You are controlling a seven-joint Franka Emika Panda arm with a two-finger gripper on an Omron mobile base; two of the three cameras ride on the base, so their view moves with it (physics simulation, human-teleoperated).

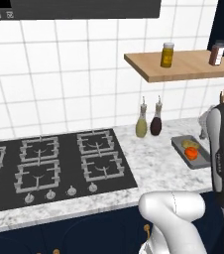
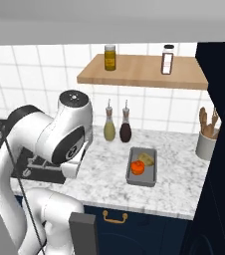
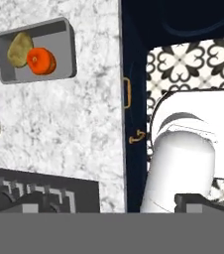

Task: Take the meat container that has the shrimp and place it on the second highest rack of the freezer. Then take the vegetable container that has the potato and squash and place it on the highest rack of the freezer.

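The pincer's jaws stand spread wide and grip nothing; its dark tips are hard to make out low in the hand view. The white arm (image 2: 59, 134) is folded high above the counter (image 2: 174, 189), its hand looking straight down along the counter's front edge. The potato and squash (image 2: 141, 164), a pale tan lump touching a round orange-red one, lie in a shallow grey rectangular tray (image 2: 142, 179) on the speckled marble, well apart from the arm. Two slim bottles (image 2: 117, 128) stand by the tiled wall, beside a black hob (image 1: 54, 163). Two jars (image 2: 110, 57) sit on a wooden shelf (image 2: 139, 74). Navy cabinets (image 3: 134, 99) carry gold handles.
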